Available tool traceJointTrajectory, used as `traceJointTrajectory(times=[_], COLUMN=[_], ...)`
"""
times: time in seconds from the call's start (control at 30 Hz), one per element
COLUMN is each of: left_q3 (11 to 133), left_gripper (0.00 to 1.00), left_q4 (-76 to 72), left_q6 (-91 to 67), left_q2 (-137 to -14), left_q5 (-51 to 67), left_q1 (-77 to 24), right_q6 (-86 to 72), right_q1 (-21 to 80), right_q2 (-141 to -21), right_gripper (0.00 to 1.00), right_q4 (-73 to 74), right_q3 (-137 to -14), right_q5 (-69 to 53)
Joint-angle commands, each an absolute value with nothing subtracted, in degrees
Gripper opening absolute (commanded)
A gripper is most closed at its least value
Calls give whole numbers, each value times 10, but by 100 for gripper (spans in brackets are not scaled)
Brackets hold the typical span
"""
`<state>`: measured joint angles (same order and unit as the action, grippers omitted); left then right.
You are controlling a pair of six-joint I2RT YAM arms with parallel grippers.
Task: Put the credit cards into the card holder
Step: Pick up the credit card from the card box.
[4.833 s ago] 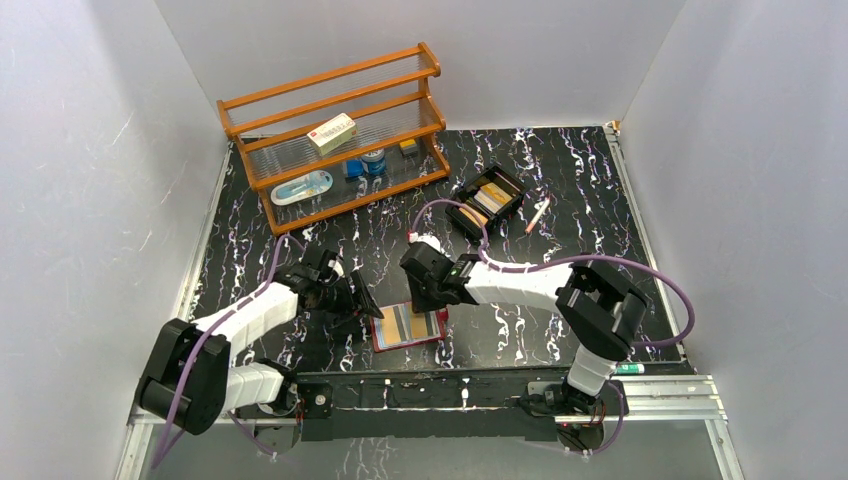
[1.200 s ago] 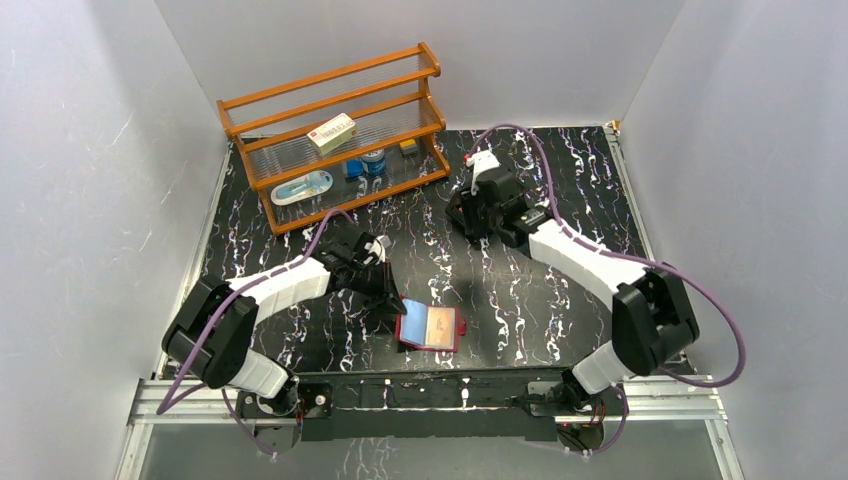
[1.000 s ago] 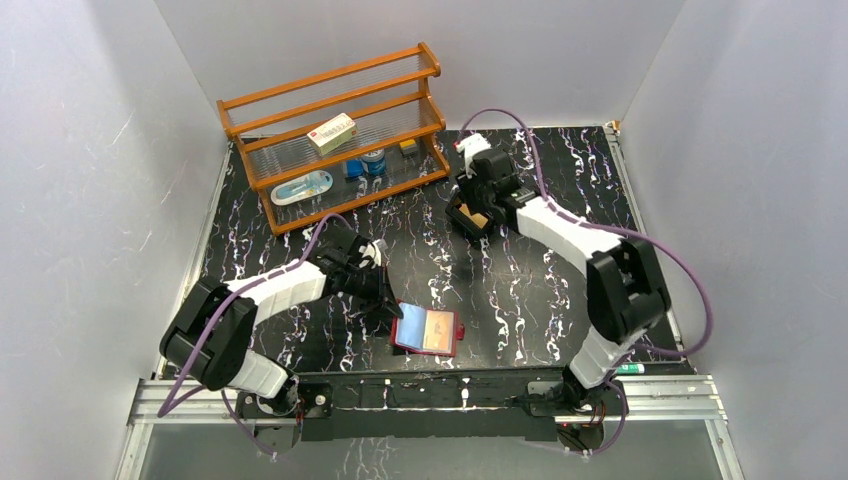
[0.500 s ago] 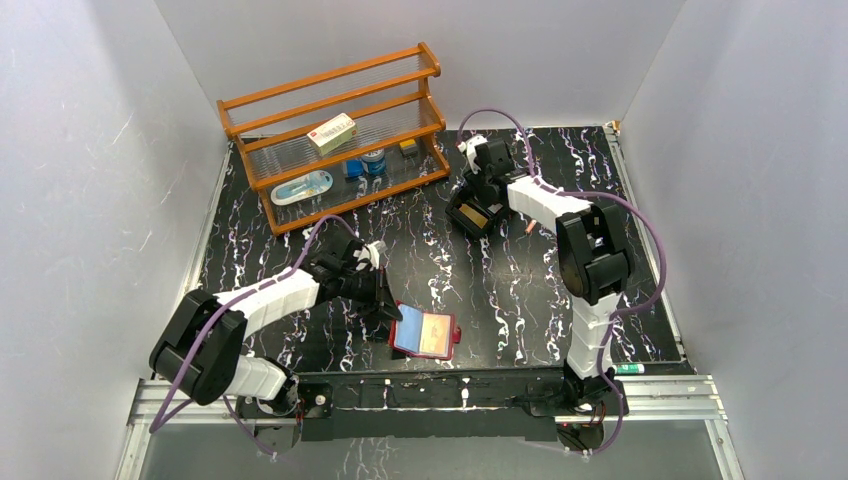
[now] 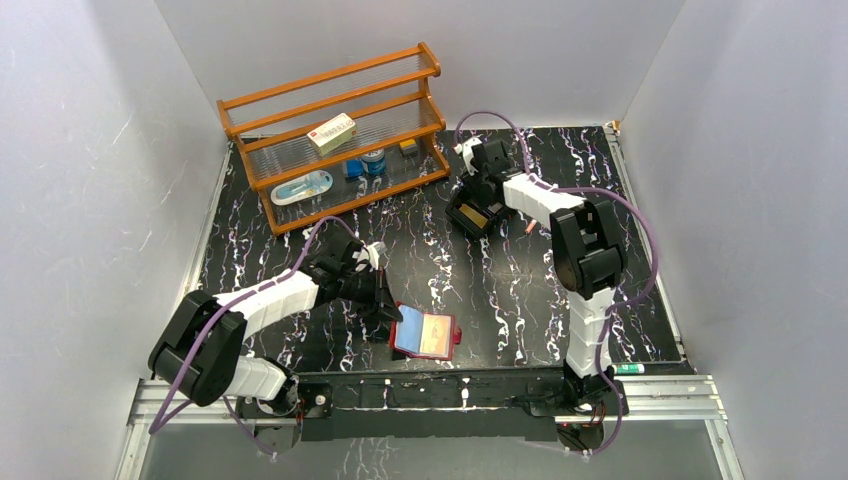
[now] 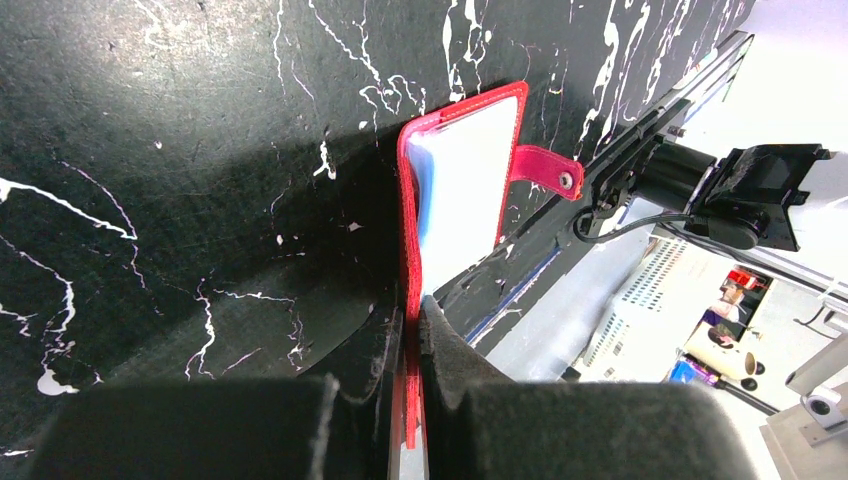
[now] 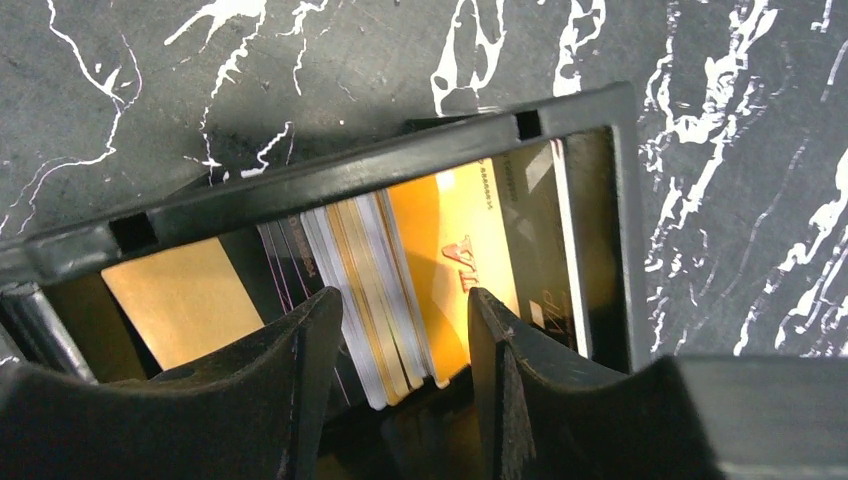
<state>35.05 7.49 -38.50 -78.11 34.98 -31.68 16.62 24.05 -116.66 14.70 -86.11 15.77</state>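
Observation:
The red card holder (image 5: pixel 427 335) lies open near the table's front edge, its left flap raised. My left gripper (image 5: pixel 386 313) is shut on that flap's edge. In the left wrist view the red flap (image 6: pixel 408 230) runs straight between the pads and the snap tab (image 6: pixel 548 172) sticks out to the right. The credit cards (image 7: pixel 378 268), white, gold and orange, stand on edge in a black tray (image 7: pixel 380 165) at the back. My right gripper (image 7: pixel 405 300) is open with its fingers on either side of the stack. From above it (image 5: pixel 478 200) hangs over the tray (image 5: pixel 468 222).
A wooden rack (image 5: pixel 335 135) at the back left holds a cream box (image 5: pixel 331 132), small blue tins (image 5: pixel 365 163) and a white dish (image 5: pixel 300 186). White walls close in three sides. A metal rail (image 5: pixel 430 388) runs along the front.
My right arm left the card holder and went back to the tray, settling over the cards in the last second. The left gripper raised the holder's left flap and now holds still.

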Motion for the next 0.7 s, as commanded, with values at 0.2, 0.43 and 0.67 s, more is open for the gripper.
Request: traceJointTrajectory(times=[0.2, 0.43, 0.67], left_q3=[337, 336, 332], left_gripper=[0, 0, 0], left_q4=[73, 67, 52], left_q6=[-395, -399, -406], left_q2=[-758, -764, -769], left_q5=[364, 364, 370], left_q1=[-315, -315, -315], right_q6=[131, 126, 131], right_q1=[223, 220, 220], right_q2=[-1228, -1191, -1151], right_gripper=[57, 36, 9], right_q4=[189, 191, 200], right_q3=[-927, -916, -899], right_q5=[119, 95, 77])
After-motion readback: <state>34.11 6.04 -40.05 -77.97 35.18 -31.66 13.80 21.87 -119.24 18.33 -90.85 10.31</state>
